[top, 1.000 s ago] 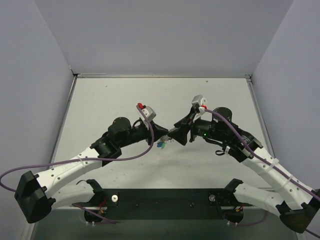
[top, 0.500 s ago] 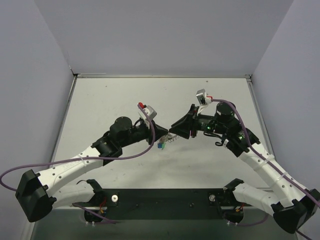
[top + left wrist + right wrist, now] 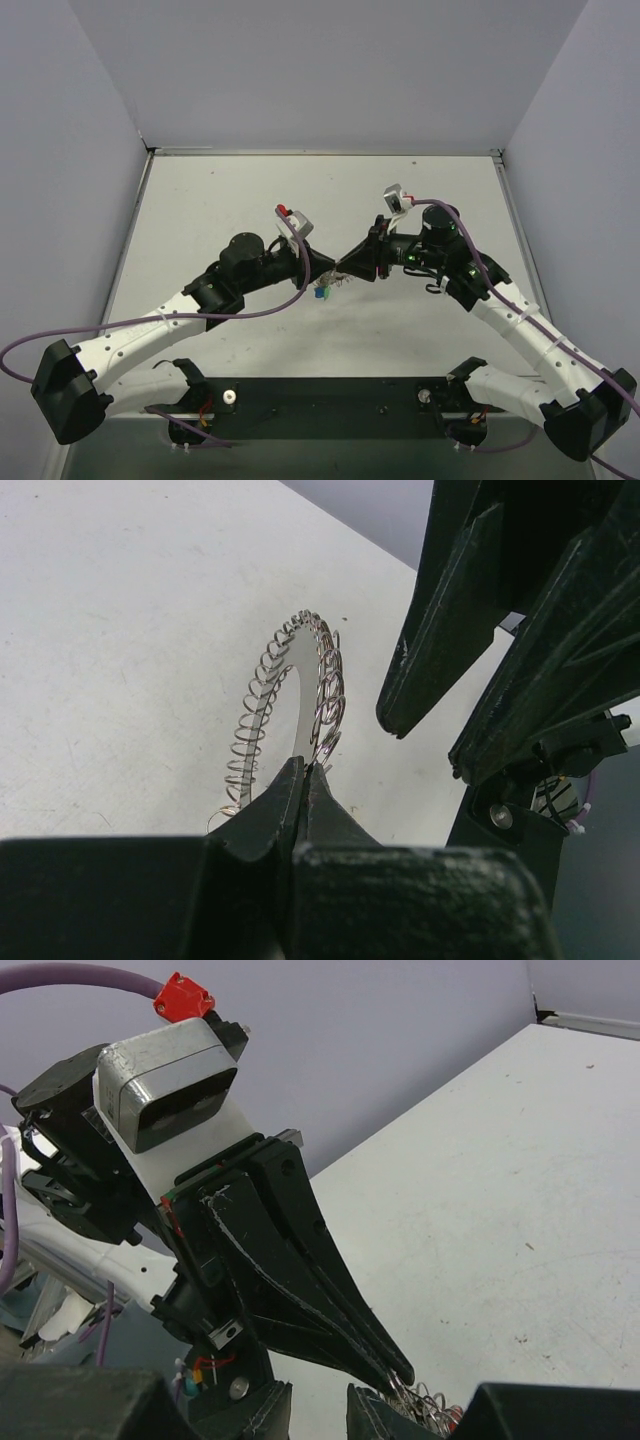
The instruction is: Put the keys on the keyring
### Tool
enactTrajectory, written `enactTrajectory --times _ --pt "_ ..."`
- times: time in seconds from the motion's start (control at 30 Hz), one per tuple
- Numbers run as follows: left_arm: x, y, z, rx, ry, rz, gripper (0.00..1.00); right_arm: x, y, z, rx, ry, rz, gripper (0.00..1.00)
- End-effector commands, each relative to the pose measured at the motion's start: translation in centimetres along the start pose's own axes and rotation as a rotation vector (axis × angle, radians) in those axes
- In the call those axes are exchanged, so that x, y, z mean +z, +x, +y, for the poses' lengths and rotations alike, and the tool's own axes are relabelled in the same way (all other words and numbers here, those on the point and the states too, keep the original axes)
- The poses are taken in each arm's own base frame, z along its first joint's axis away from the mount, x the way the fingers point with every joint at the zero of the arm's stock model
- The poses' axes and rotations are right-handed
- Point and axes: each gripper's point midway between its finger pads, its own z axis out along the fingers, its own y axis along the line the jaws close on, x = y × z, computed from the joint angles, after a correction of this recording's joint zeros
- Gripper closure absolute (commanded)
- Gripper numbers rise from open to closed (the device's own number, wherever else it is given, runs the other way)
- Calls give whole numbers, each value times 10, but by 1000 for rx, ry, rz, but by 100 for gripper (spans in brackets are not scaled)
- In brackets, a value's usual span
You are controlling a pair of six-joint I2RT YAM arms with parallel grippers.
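Left gripper [image 3: 304, 773] clamps the keyring [image 3: 298, 695]; right gripper [image 3: 430, 748], at 3 o'clock, part open (keys [image 3: 321, 292] at 7 o'clock). Thin pinch could slip.

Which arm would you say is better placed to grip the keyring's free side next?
Probably the right: the left gripper is shut on the keyring and must hold it, while the right gripper is part open right beside it.

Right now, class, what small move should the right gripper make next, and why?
Probably ease the part-open right gripper onto the silvery coiled metal keyring and close: the left gripper is shut on its lower edge, while the right hangs beside it, apart.
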Motion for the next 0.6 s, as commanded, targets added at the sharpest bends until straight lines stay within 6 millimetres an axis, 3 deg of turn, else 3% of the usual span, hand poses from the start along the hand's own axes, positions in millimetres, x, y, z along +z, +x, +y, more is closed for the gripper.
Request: enactTrajectory --times 0.0,0.57 --pt "-3 -53 -20 26 69 -136 100 2 2 -8 -29 21 -4 70" --pt "-6 -56 -31 30 117 -140 100 3 15 -29 -29 100 18 65"
